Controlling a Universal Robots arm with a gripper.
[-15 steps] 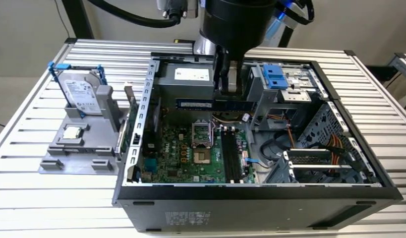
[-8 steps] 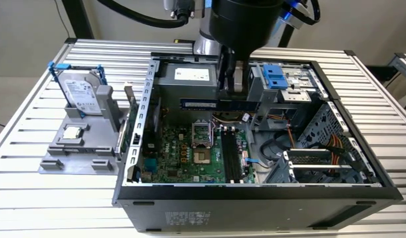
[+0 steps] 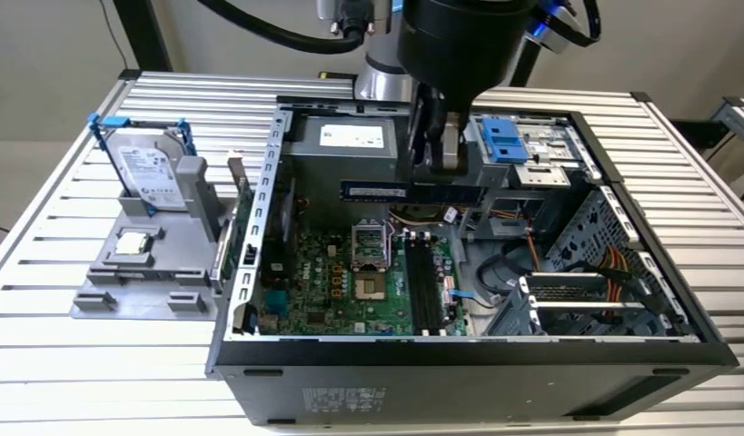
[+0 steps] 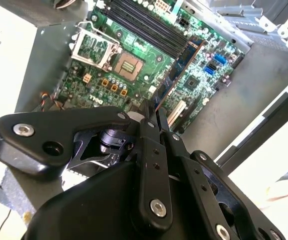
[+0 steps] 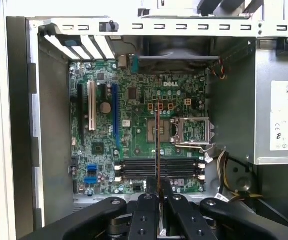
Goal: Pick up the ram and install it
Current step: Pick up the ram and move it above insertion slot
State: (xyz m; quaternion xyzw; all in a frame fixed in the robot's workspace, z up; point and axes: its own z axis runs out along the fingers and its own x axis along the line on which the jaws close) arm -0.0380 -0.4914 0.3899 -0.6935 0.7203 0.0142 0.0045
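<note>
My gripper hangs over the open computer case, shut on the ram, a long dark blue stick held level above the motherboard. In the first wrist view the ram shows edge-on as a thin line running out from between the fingertips of the gripper, above the black memory slots. The second wrist view has the ram sticking out of the gripper towards the board. The memory slots lie below the stick, apart from it.
A grey stand on the slatted table at the exterior view's left carries a silver hard drive with blue rails and a small square processor chip. Inside the case are the open processor socket, a grey power supply and drive cages.
</note>
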